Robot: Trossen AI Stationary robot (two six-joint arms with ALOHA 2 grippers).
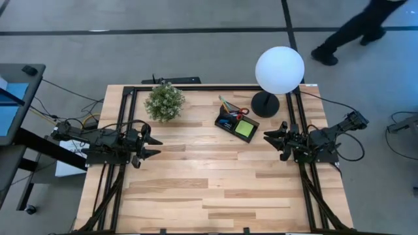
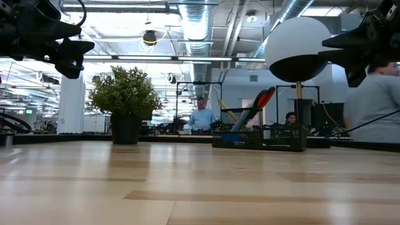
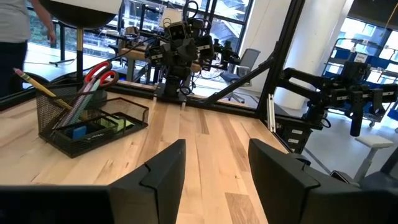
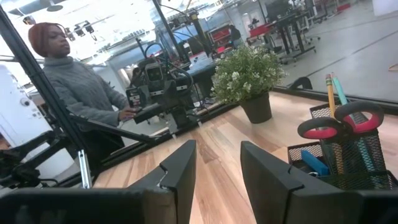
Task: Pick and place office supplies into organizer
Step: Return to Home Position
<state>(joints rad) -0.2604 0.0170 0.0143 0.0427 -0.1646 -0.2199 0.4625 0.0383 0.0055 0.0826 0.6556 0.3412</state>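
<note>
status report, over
Left end effector open, empty, left side. Right end effector open, empty, right side. Scissors, sticky-note pad in organizer. Nothing blocking.

Light wooden table (image 1: 209, 189) with potted plant (image 1: 164, 102), black mesh organizer (image 1: 236, 122) and round lamp base (image 1: 265, 103).

Robotics lab, exposed ceiling ducts (image 2: 197, 19), another arm rig (image 3: 345, 93), people (image 2: 201, 115) at desks

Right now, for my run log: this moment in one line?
left claw: open, above table's left | right claw: open, above table's right | organizer: holds scissors, pencil
</note>
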